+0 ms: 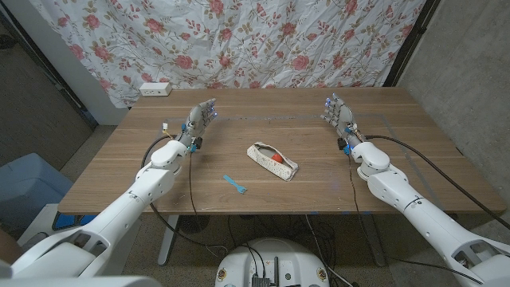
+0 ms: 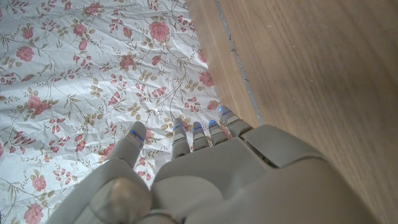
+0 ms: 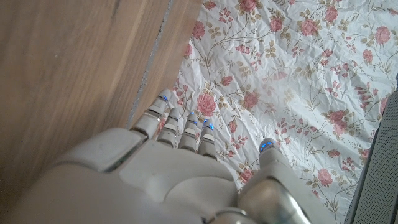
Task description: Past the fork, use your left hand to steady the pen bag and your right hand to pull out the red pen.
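Makeshift lab corner: wooden table (image 1: 186, 167), floral sheet backdrop (image 1: 239, 40), bare concrete walls (image 1: 470, 72), power strip (image 1: 154, 89).

Left robot hand (image 1: 201, 116) empty; right robot hand (image 1: 339, 114) likewise

A pale patterned fabric pen bag (image 1: 272, 162) lies slantwise at the middle of the wooden bench (image 1: 407, 167), its mouth open. The red pen (image 1: 275, 158) shows inside it. A small light-blue plastic fork (image 1: 235, 184) lies flat just nearer, apart from the bag.

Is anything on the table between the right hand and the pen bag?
Nothing visible: bare wood lies between the right hand and the pen bag. The blue fork lies nearer the robot, off that path.
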Controlling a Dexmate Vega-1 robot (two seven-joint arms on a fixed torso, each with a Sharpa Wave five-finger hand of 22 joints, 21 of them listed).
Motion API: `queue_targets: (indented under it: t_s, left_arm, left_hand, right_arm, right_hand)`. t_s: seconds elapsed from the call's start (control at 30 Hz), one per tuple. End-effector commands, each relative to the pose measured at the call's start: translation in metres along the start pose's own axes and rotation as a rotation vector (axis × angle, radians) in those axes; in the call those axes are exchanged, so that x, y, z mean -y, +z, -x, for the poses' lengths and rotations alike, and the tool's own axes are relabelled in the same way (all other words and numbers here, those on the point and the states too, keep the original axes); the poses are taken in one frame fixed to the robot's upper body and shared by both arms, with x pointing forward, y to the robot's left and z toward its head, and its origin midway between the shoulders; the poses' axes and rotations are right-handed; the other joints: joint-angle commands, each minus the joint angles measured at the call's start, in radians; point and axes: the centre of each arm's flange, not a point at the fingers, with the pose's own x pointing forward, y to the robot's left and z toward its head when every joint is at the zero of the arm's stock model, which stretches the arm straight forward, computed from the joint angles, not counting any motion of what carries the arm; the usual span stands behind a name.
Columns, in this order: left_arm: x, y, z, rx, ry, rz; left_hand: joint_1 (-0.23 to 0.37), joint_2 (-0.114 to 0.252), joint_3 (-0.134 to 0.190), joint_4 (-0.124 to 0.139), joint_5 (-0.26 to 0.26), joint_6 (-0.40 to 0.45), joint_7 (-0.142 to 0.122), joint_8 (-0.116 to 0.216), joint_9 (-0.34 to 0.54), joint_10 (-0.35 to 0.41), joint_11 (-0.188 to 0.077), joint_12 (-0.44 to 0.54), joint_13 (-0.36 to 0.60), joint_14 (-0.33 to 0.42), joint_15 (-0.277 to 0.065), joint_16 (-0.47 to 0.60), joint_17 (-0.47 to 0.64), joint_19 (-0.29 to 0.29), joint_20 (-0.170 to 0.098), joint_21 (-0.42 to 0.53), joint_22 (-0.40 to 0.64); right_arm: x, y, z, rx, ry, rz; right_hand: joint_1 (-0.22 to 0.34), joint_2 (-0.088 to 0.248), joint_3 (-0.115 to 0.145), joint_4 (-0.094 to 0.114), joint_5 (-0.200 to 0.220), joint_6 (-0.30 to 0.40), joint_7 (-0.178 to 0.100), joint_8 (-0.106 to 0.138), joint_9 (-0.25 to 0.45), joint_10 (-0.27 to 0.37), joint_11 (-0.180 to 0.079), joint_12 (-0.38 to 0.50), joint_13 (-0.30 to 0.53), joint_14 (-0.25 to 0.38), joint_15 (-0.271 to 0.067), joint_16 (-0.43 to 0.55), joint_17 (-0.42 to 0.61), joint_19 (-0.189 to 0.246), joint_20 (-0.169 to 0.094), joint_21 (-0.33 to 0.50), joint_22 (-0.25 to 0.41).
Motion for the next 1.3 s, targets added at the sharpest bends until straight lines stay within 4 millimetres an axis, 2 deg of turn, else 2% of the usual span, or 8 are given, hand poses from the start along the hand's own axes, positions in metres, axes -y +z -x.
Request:
queue_targets:
  t_s: [0.03, 0.3, 0.47, 0.7, 0.93, 1.13, 1.23, 1.3]
  left_arm:
    - [0.002, 0.024, -0.007, -0.026, -0.048, -0.107]
    - [0.014, 0.041, -0.006, -0.002, -0.081, -0.186]
    - [0.021, 0.049, -0.002, 0.008, -0.108, -0.242]
    - [0.036, 0.059, 0.006, 0.027, -0.129, -0.301]
    - [0.05, 0.071, 0.013, 0.023, -0.174, -0.397]
    - [0.056, 0.075, 0.021, 0.027, -0.187, -0.441]
    - [0.056, 0.078, 0.022, 0.035, -0.207, -0.47]
    - [0.056, 0.081, 0.022, 0.041, -0.216, -0.499]
  left_hand:
    - [0.025, 0.015, 0.007, -0.025, -0.003, 0.033, -0.001, 0.007, 0.004, 0.017, -0.006, 0.005, 0.002, 0.008, -0.002, 0.006, 0.001, 0.01, -0.006, 0.007, 0.001]
    - [0.069, 0.019, 0.018, -0.084, -0.007, 0.087, -0.019, 0.012, 0.005, 0.045, -0.022, 0.006, 0.002, 0.026, -0.015, 0.007, 0.001, 0.023, -0.017, 0.008, 0.0]
    - [0.097, 0.006, 0.018, -0.116, -0.009, 0.117, -0.043, 0.015, 0.004, 0.061, -0.04, 0.007, 0.002, 0.033, -0.021, 0.007, 0.002, 0.025, -0.018, 0.006, 0.0]
    - [0.129, -0.004, 0.019, -0.129, -0.01, 0.141, -0.038, 0.017, 0.004, 0.085, -0.054, 0.009, 0.002, 0.05, -0.028, 0.009, 0.002, 0.045, -0.015, 0.011, 0.0]
    - [0.171, -0.011, 0.024, -0.132, -0.01, 0.191, -0.048, 0.027, 0.005, 0.11, -0.061, 0.01, 0.002, 0.07, -0.032, 0.01, 0.002, 0.06, -0.013, 0.011, 0.0]
    - [0.214, -0.018, 0.026, -0.133, -0.009, 0.221, -0.052, 0.027, 0.005, 0.143, -0.073, 0.013, 0.002, 0.097, -0.041, 0.013, 0.001, 0.082, -0.013, 0.014, 0.0]
    - [0.237, -0.02, 0.027, -0.133, -0.008, 0.24, -0.048, 0.028, 0.005, 0.161, -0.07, 0.015, 0.002, 0.112, -0.045, 0.013, 0.001, 0.098, -0.011, 0.016, 0.0]
    - [0.253, -0.022, 0.028, -0.133, -0.008, 0.257, -0.056, 0.031, 0.006, 0.172, -0.074, 0.015, 0.002, 0.118, -0.046, 0.012, 0.001, 0.105, -0.009, 0.016, 0.0]
  right_arm:
    - [-0.006, 0.0, -0.006, 0.004, 0.016, 0.018]
    - [-0.005, -0.001, -0.005, 0.017, 0.025, 0.01]
    - [0.0, -0.001, -0.003, 0.018, 0.027, 0.016]
    - [0.011, -0.001, -0.002, 0.018, 0.042, 0.019]
    - [0.016, -0.001, 0.0, 0.021, 0.058, 0.022]
    - [0.02, 0.0, 0.007, 0.024, 0.052, 0.022]
    - [0.021, 0.0, 0.009, 0.02, 0.05, 0.027]
    - [0.022, 0.0, 0.009, 0.019, 0.048, 0.028]
  right_hand:
    - [0.012, 0.007, 0.004, -0.008, 0.007, 0.015, 0.002, 0.007, 0.003, 0.013, -0.001, 0.005, 0.001, 0.007, 0.001, 0.005, -0.001, 0.001, -0.008, 0.004, 0.002]
    - [0.014, 0.011, 0.005, -0.013, 0.006, 0.024, 0.007, 0.01, 0.003, 0.021, 0.0, 0.007, 0.0, 0.014, -0.003, 0.008, -0.007, 0.001, -0.008, 0.004, 0.002]
    - [0.014, 0.013, 0.006, -0.016, 0.006, 0.029, 0.007, 0.011, 0.003, 0.024, 0.0, 0.008, -0.001, 0.014, -0.003, 0.008, -0.01, 0.001, -0.006, 0.004, 0.002]
    - [0.014, 0.015, 0.006, -0.018, 0.005, 0.034, 0.007, 0.011, 0.003, 0.023, 0.001, 0.007, -0.001, 0.013, -0.001, 0.008, -0.013, -0.003, -0.009, 0.002, 0.002]
    - [0.014, 0.017, 0.006, -0.019, 0.005, 0.034, 0.007, 0.011, 0.003, 0.022, 0.002, 0.006, -0.002, 0.012, 0.0, 0.008, -0.015, -0.006, -0.01, 0.001, 0.001]
    - [0.013, 0.019, 0.006, -0.02, 0.004, 0.035, 0.007, 0.01, 0.003, 0.022, 0.002, 0.006, -0.002, 0.013, -0.001, 0.009, -0.017, -0.006, -0.01, 0.001, 0.001]
    - [0.012, 0.019, 0.006, -0.02, 0.004, 0.036, 0.007, 0.01, 0.003, 0.024, 0.002, 0.006, -0.002, 0.012, -0.002, 0.009, -0.018, -0.006, -0.01, 0.001, 0.001]
    - [0.012, 0.02, 0.006, -0.021, 0.004, 0.037, 0.007, 0.01, 0.003, 0.025, 0.002, 0.006, -0.002, 0.013, -0.002, 0.009, -0.02, -0.006, -0.011, 0.002, 0.001]
